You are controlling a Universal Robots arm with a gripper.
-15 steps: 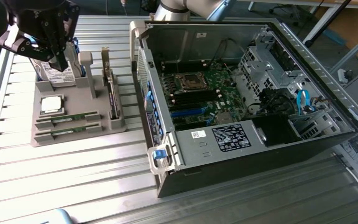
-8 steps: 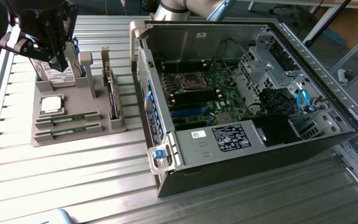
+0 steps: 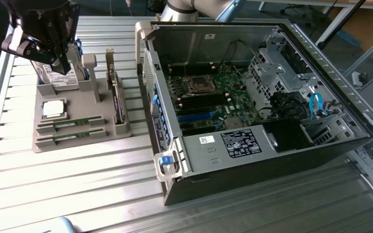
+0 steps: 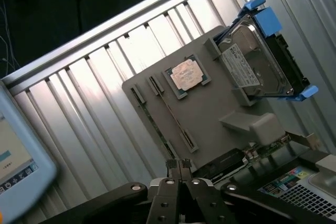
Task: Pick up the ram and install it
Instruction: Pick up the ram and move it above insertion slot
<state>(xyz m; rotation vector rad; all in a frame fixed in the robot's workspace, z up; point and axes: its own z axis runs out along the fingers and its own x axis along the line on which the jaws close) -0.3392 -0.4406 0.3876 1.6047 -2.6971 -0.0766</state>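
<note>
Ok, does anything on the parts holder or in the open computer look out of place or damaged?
Nothing stands out. Both ram sticks sit in their slots on the gray holder, the processor sits square in its recess, and the computer case shows no loose parts.

Ram (image 3: 70, 123) on tray (image 3: 91, 110) beside computer case (image 3: 193, 190)

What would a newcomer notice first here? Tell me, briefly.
The open computer case stands on the exterior view's right, its motherboard bared. On that view's left, a grey holder carries two ram sticks, a processor and a hard drive. The shut gripper hangs above it, empty.
</note>
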